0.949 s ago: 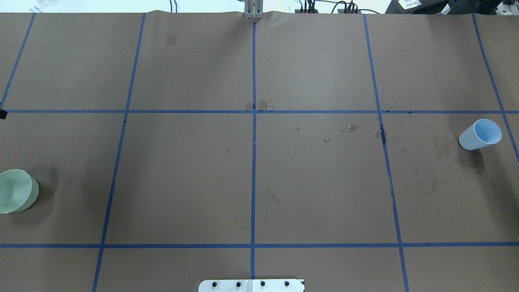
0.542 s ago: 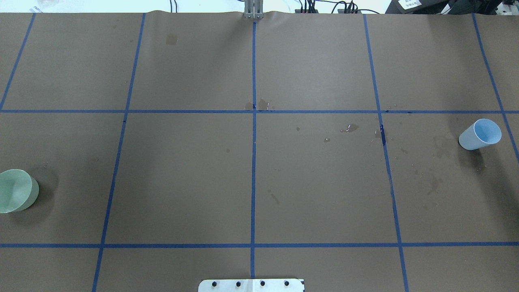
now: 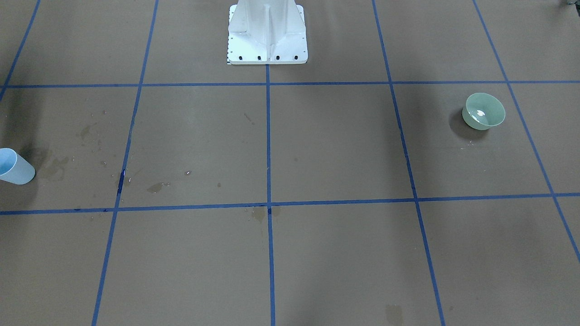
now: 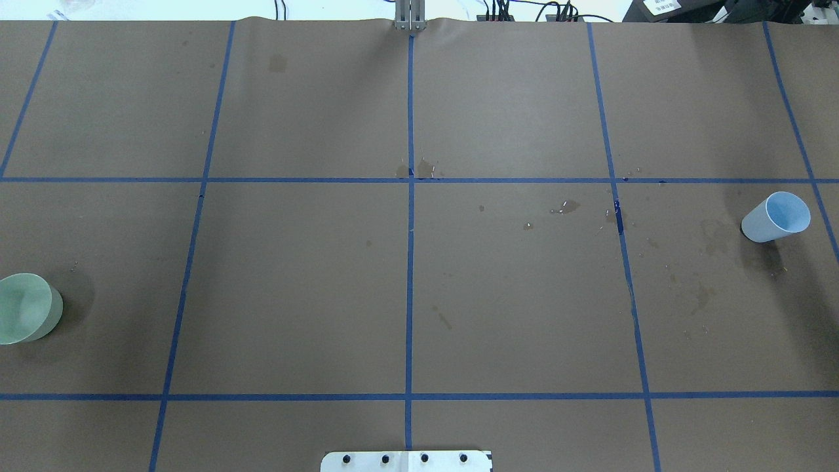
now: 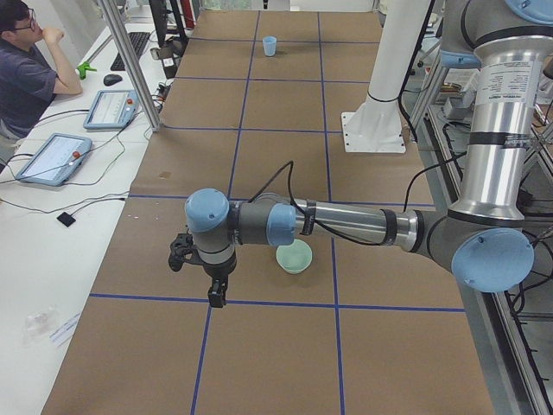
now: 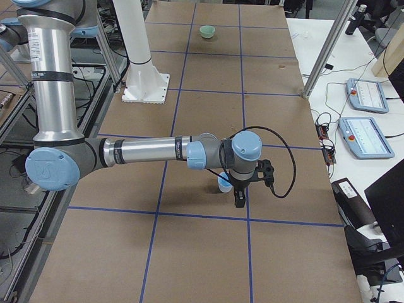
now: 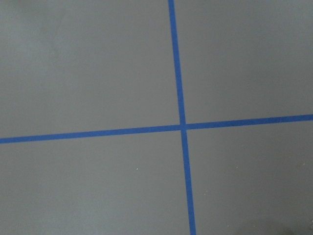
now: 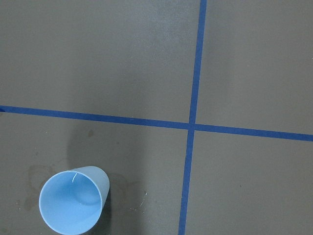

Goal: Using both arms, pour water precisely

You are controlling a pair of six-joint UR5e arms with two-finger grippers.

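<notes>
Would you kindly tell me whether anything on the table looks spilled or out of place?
Yes: what looks like spilled water leaves dark stains and glinting droplets on the brown paper between the centre and the blue cup. The cup and green bowl stand upright.

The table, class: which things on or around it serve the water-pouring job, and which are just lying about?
For the job:
- blue cup
- green bowl
- left arm
- right arm

Just there:
- dark stains
- blue tape lines
- white pedestal
- blue-edged tablet
</notes>
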